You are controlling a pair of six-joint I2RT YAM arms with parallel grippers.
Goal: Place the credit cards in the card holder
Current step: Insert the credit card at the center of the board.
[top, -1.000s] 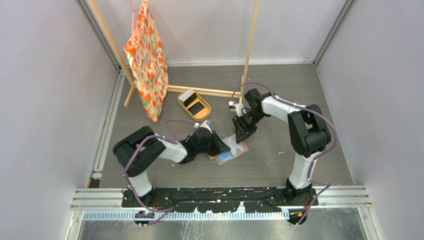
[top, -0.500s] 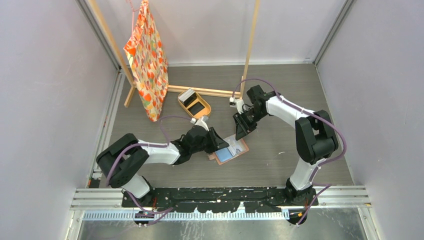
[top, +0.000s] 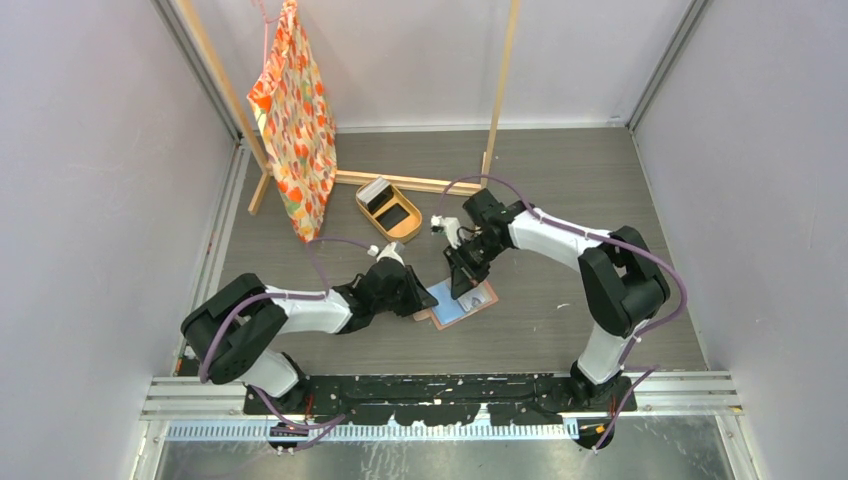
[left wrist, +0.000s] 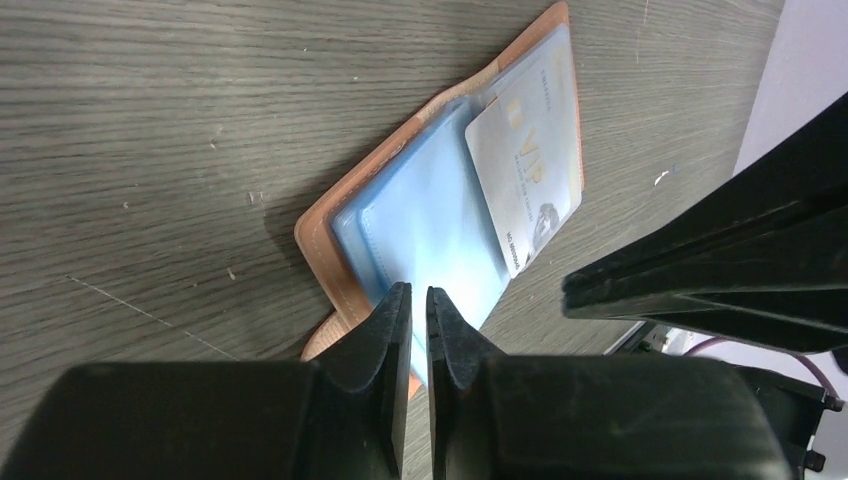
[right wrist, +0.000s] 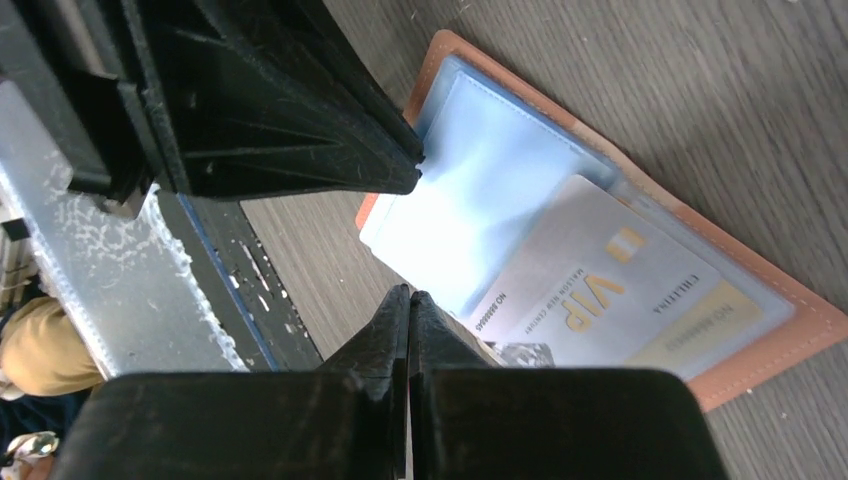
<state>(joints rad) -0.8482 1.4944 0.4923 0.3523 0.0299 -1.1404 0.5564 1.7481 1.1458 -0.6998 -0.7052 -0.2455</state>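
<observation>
The salmon-brown card holder (top: 478, 307) lies open on the table between both arms. A silver VIP credit card (right wrist: 600, 290) sits partly inside its right clear pocket (left wrist: 525, 170), one short end sticking out. My left gripper (left wrist: 418, 292) is at the holder's left edge (left wrist: 325, 235), its jaws almost together on the bluish clear pocket leaf (right wrist: 470, 190). My right gripper (right wrist: 410, 295) is shut with nothing in it. Its tip hovers just off the card's protruding end, opposite the left fingers (right wrist: 300, 120).
An oval tan tray (top: 411, 229) holding a white and a dark card stands behind the holder. Behind it is a wooden rack (top: 500, 90), and an orange patterned bag (top: 295, 120) hangs from it at the back left.
My right gripper has swung left over the card holder and shut. The left jaws widened briefly, then closed on the pocket leaf, and the left arm moved a little to the left.
</observation>
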